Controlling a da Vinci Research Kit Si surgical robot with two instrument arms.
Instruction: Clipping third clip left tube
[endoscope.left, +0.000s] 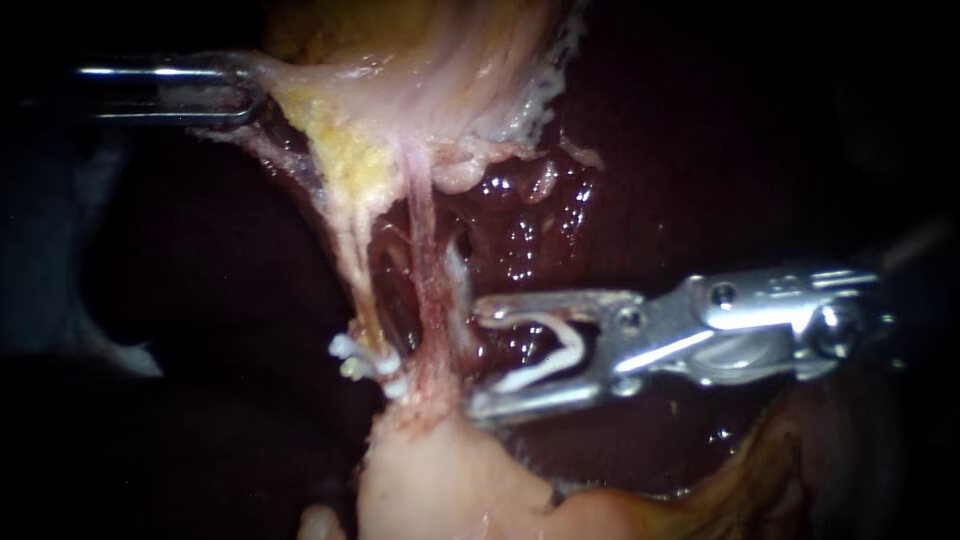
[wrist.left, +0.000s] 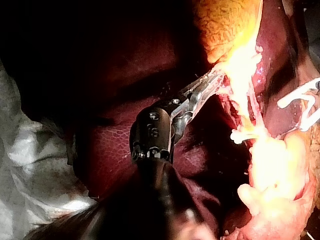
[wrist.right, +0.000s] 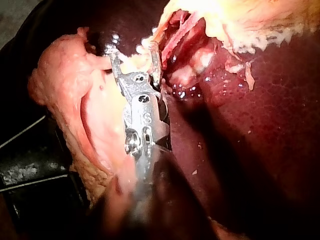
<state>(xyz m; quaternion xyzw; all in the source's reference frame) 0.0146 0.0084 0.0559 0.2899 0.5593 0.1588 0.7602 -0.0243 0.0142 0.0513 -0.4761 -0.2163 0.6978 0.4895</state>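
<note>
Left instrument (endoscope.left: 240, 92): far left, jaws clenched on yellowish tissue (endoscope.left: 330, 120), tissue taut. Left tube (endoscope.left: 352, 255): stretched at centre, two white clips (endoscope.left: 362, 362) across near end. Right instrument (endoscope.left: 478, 355): jaws spread, grasping loaded clip (endoscope.left: 560, 350) seated between them, just right of tubes, over liver (endoscope.left: 700, 150).

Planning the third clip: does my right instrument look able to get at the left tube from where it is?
Probably not straight on. Its loaded clip faces the right tube, which stands between the right instrument and the left tube; it would need to go around.
</note>
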